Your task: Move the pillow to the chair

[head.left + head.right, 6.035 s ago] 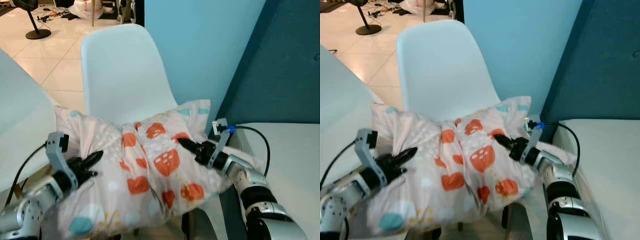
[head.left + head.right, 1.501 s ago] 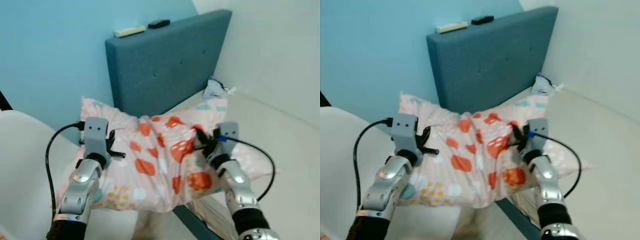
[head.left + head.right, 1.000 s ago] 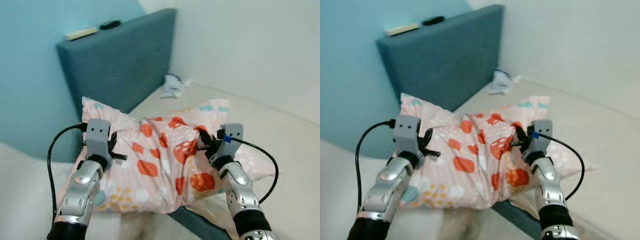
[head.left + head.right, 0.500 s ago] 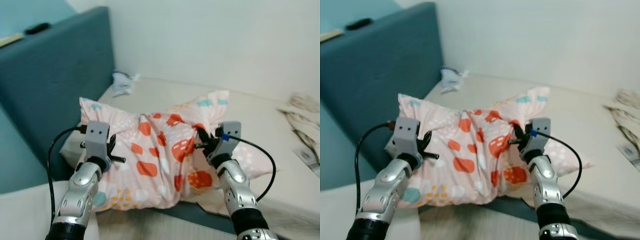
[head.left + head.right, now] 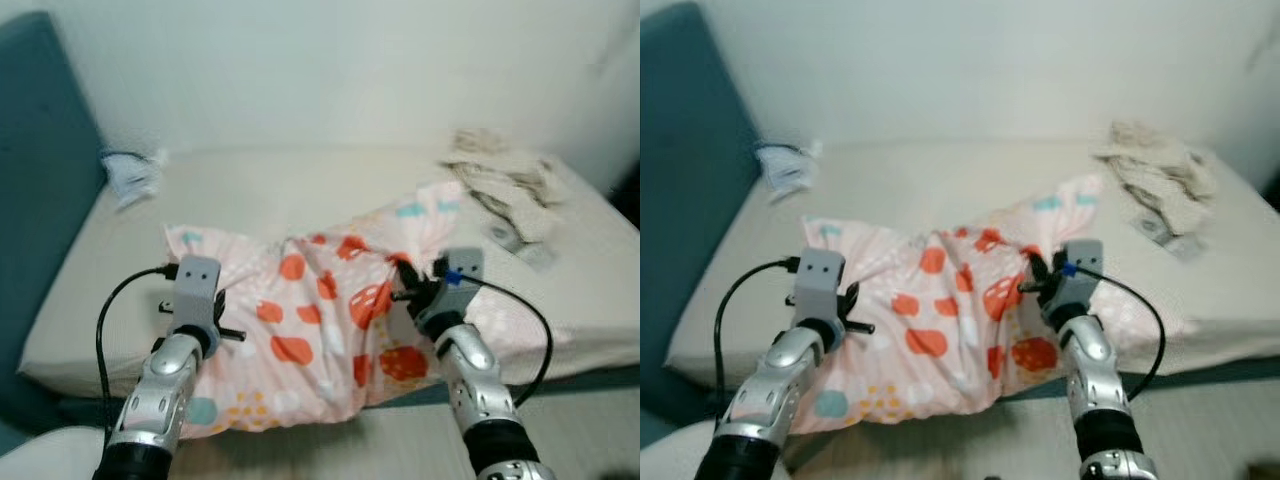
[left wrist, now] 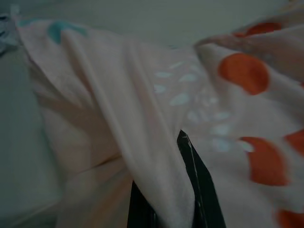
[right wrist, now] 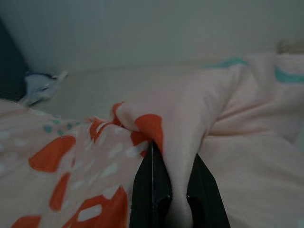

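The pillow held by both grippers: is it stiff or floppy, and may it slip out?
The pillow is probably floppy: it creases and bunches between the left gripper and the right gripper. It seems light, since pinched folds of cloth carry it. It could slip, as each gripper pinches only a fold.

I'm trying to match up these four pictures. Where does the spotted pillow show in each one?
Left eye view: pillow centre, held over the bed.
Right eye view: centre again.
Left wrist view: fabric pinched between the black fingers.
Right wrist view: a fold pinched between the fingers.
Shared landmark: its orange blotches.
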You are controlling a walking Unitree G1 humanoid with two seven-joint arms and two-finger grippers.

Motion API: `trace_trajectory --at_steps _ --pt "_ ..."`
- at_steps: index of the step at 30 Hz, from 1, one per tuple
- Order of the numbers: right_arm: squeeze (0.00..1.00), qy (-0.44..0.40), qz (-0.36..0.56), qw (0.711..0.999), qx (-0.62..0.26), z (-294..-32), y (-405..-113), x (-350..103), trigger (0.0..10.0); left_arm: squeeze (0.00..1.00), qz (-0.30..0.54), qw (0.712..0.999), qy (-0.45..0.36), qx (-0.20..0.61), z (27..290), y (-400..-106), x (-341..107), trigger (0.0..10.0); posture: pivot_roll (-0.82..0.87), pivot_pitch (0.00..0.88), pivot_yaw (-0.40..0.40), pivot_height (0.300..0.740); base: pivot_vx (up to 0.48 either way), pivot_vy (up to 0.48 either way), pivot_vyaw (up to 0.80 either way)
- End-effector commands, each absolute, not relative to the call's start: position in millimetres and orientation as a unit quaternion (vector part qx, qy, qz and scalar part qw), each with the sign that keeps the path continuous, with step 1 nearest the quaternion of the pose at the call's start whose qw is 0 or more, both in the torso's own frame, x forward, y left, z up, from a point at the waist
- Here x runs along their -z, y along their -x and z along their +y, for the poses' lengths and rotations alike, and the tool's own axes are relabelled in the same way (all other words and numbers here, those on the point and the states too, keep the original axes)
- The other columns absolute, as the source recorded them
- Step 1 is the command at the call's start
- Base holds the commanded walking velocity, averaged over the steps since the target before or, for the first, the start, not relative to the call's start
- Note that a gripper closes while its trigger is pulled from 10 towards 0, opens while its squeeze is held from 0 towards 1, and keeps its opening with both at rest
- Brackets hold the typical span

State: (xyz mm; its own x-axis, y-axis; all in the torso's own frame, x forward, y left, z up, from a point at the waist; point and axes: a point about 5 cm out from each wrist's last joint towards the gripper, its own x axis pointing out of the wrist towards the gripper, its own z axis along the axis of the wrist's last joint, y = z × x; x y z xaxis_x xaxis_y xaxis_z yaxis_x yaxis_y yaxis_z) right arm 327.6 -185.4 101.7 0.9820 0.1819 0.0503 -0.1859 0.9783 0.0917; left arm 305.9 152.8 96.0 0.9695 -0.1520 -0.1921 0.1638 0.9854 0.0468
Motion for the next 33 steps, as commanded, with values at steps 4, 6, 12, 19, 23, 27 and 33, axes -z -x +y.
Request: trace_trajectory --at_steps 4,6,12,19,23,27,33 --pt "0.0 -0.061 -0.042 0.992 -0.1 -181.2 -328.5 -108.0 10.0 0.0 0.094 0.992 -0.026 0.078 150.7 -305.4 -97.7 10.0 -0.01 0.045 -0.015 0.74 0.0 0.0 -0.8" --pt "0.0 -0.061 -0.041 0.992 -0.1 -181.2 -328.3 -107.7 10.0 0.0 0.095 0.992 -0.024 0.078 150.5 -305.3 -97.2 10.0 -0.01 0.045 -0.015 0.74 0.0 0.0 -0.8" --pt "0.0 -0.058 -0.042 0.993 -0.094 -185.0 -327.7 -107.6 10.0 0.0 0.097 0.992 -0.028 0.08 150.4 -304.1 -96.6 10.0 -0.01 0.047 -0.011 0.74 0.0 0.0 -0.39" --pt "0.0 -0.058 -0.044 0.993 -0.093 -185.3 -328.2 -108.6 10.0 0.0 0.07 0.993 0.001 0.092 144.7 -302.5 -103.8 10.0 -0.01 0.047 -0.016 0.74 0.0 0.0 0.0" --pt "0.0 -0.059 -0.044 0.993 -0.095 -184.6 -328.7 -109.0 10.0 0.0 0.065 0.993 0.009 0.1 141.7 -301.1 -105.6 10.0 -0.01 0.05 -0.018 0.74 0.082 0.0 0.0" --pt "0.0 -0.059 -0.043 0.993 -0.097 -183.9 -329.4 -109.4 10.0 0.0 0.066 0.992 0.01 0.103 140.4 -300.0 -105.5 10.0 -0.01 0.051 -0.019 0.74 0.326 0.0 0.0" --pt "0.0 -0.059 -0.043 0.993 -0.097 -183.9 -329.4 -109.4 10.0 0.0 0.067 0.992 0.009 0.103 141.0 -299.8 -105.1 10.0 -0.01 0.052 -0.018 0.74 0.324 0.0 0.0"
